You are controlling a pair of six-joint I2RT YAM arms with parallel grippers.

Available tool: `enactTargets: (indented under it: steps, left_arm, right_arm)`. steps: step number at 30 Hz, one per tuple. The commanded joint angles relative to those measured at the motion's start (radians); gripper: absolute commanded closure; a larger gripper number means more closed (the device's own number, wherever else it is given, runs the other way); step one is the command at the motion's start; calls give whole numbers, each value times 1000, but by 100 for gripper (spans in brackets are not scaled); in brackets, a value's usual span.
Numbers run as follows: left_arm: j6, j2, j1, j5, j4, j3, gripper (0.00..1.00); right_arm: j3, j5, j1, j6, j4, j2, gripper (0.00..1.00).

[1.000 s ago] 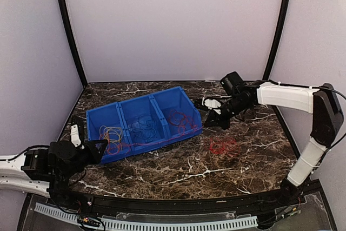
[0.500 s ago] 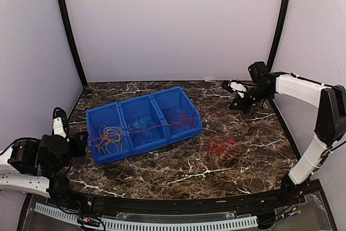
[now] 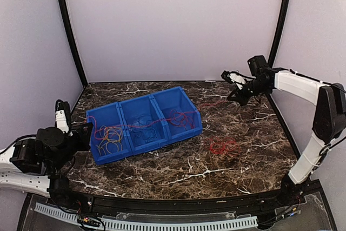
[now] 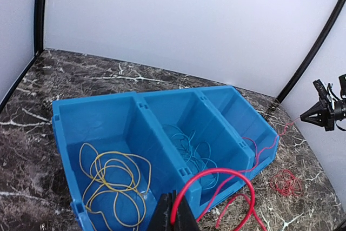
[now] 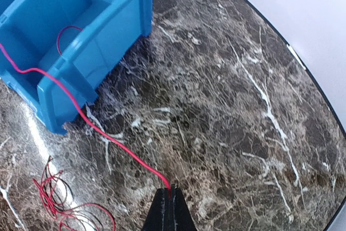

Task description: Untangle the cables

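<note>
One long red cable runs across the blue bin from one gripper to the other. At the bin's left end, my left gripper is shut on one end, and the cable arcs up in a loop in front of it. Far right near the back wall, my right gripper is shut on the other end, raised above the table. A yellow cable lies coiled in the left compartment and a blue cable in the middle one. A separate bunch of thin red cable lies on the table.
The three-compartment bin sits slanted at centre left on the dark marble table. Black frame posts stand at the back corners, with white walls close behind and at both sides.
My right gripper has swung from the bin's right end back toward the far right corner. My left gripper has drawn back left. The red cable has been pulled out long between them.
</note>
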Motion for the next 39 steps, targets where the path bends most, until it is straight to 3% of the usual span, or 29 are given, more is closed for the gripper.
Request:
enactTargets:
  steps: [1,8,12,16,20,27,39]
  left_arm:
    - [243,160,4,44,269,36,100]
    - [350,537,122,301,359,308,100]
    - [406,649,215,465,546,385,100]
    - [464,817,280,584,626,543,100]
    - [484,999,354,684,661,710,100]
    - [472,1201,418,742,660,891,100]
    - [398,1380,459,827,712,808,100]
  right_arm:
    - [72,-30,109,52,48,12,100]
    - [214,17,316,114,37,90,100]
    - [327,22,350,143,26,190,100]
    - [414,29,359,158,14,295,100]
    - [497,35,360,188,-53,371,79]
    - [246,177,331,173,66,112,59]
    - [-198,120,152,164,124,-227,53]
